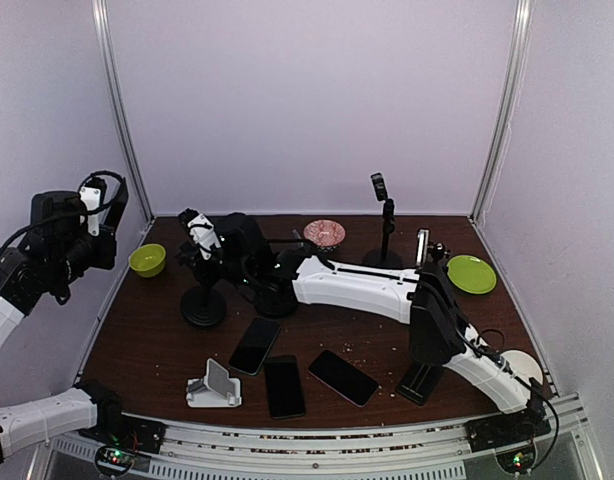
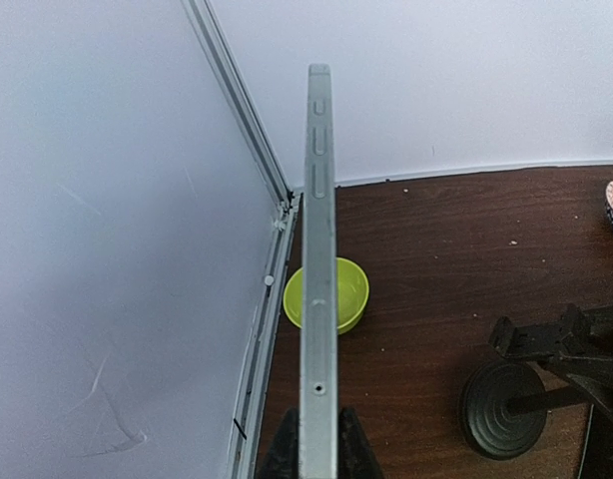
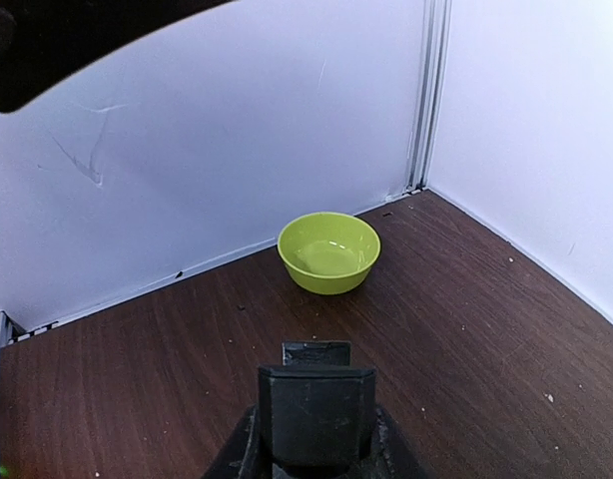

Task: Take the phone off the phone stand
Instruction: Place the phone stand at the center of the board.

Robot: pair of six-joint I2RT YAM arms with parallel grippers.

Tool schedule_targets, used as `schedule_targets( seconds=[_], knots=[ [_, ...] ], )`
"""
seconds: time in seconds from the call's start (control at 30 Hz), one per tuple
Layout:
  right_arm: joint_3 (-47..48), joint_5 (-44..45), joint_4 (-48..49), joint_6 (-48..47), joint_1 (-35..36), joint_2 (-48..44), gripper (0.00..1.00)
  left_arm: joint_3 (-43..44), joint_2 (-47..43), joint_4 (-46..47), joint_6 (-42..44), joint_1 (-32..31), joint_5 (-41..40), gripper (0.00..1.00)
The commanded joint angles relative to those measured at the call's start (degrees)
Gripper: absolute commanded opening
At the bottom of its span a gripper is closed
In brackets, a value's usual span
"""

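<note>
black fingers (image 2: 282,454) of the left gripper (image 2: 316,446) sat at the bottom of the left wrist view, closed narrow on the lower end of the phone (image 2: 318,249). the phone was seen edge-on, a thin silver strip standing straight up out of the grip, its side buttons near the top. it hung in the air near the left wall, in front of the green bowl (image 2: 353,291) and well apart from the stand (image 2: 506,409).

the right gripper (image 3: 316,449) reached across the table (image 1: 157,350) and was clamped on a black block, which looked like the clamp head (image 3: 316,399) of that stand. whether the head was empty could not be told from its own camera.

judging by this, the lift-out itself was done: the phone was free of the stand and one arm steadied the stand. the step in hand was carrying the phone away. the next move likely called for lowering the left arm to a bare patch of table, tipping the phone flat before the fingers parted, and keeping clear of the bowl. the right gripper could then let go of the head.
</note>
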Motion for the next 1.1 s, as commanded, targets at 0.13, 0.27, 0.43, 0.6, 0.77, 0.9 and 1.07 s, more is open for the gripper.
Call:
schedule_targets(
  seconds=[0.13,0.27,0.43,0.6,0.77,0.9,1.07],
  knots=[
    [2.64,1.28,6.44,1.18,-0.33,1.9,0.0,0.54,0.54,5.82,-0.75,0.83,-0.14,0.0],
    [1.96,0.99,6.64,2.27,-0.27,2.29,0.07,0.49,0.59,5.78,-0.81,0.95,0.06,0.0],
    [1.99,0.07,7.9,3.4,-0.12,2.48,0.22,0.58,0.81,5.79,-0.82,0.96,0.34,0.0],
    [2.08,-0.87,9.05,3.85,0.09,2.48,0.34,0.51,0.59,5.86,-0.81,0.95,0.31,0.0],
    [2.08,-0.99,9.06,3.82,0.27,2.42,0.42,0.48,0.34,5.79,-0.84,1.0,0.18,0.0],
    [2.08,-0.99,8.9,3.56,0.34,2.1,0.48,0.47,0.37,5.86,-0.71,1.0,0.05,0.0],
    [1.46,-1.05,8.54,3.12,0.43,1.0,0.54,0.45,0.16,5.8,-0.72,0.99,-0.11,0.0]
  ],
)
